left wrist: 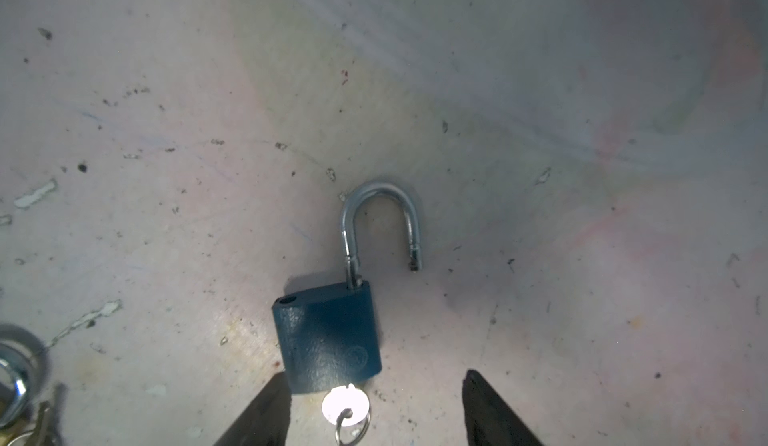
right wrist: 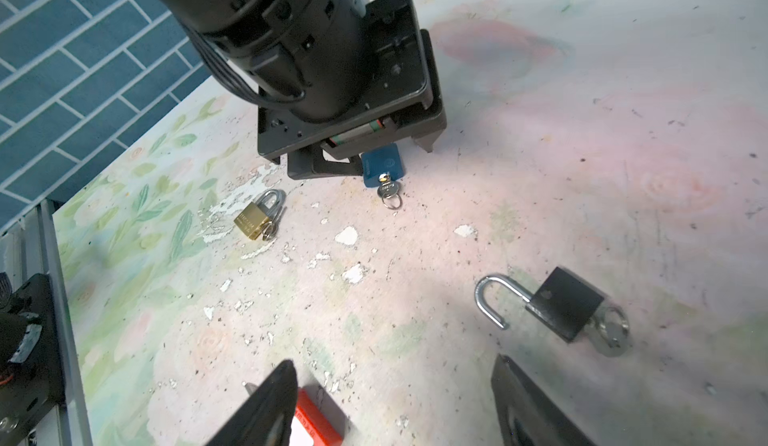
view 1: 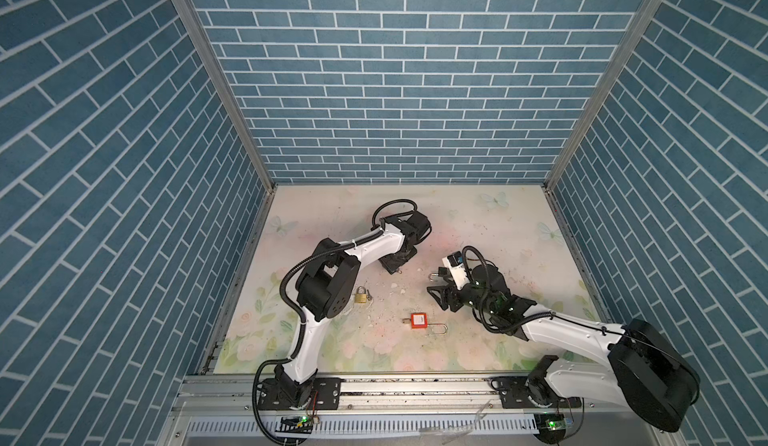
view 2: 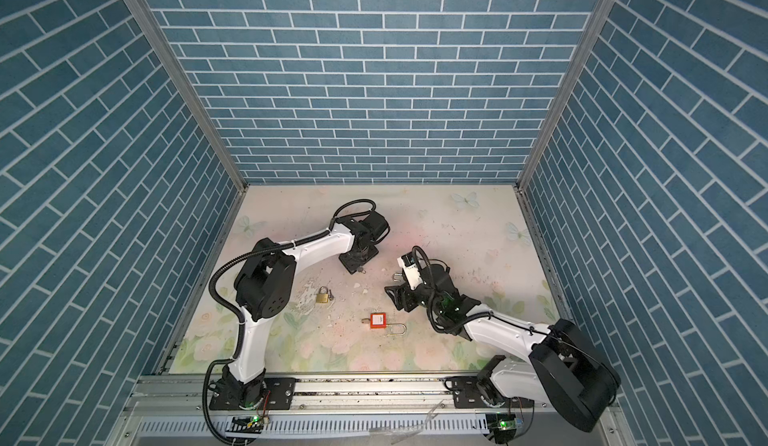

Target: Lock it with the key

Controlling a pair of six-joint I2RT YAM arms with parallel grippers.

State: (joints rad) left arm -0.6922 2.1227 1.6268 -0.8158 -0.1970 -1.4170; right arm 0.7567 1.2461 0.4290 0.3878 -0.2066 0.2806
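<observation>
Blue padlock shackle open, key inserted | left gripper wide, straddling it, holding nothing | right gripper wide, empty, red padlock at its 7 o'clock

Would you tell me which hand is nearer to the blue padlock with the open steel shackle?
Left. The left hand hangs over the blue padlock, straddling its keyed end; the right hand is off to the side, closer to the black padlock.
</observation>
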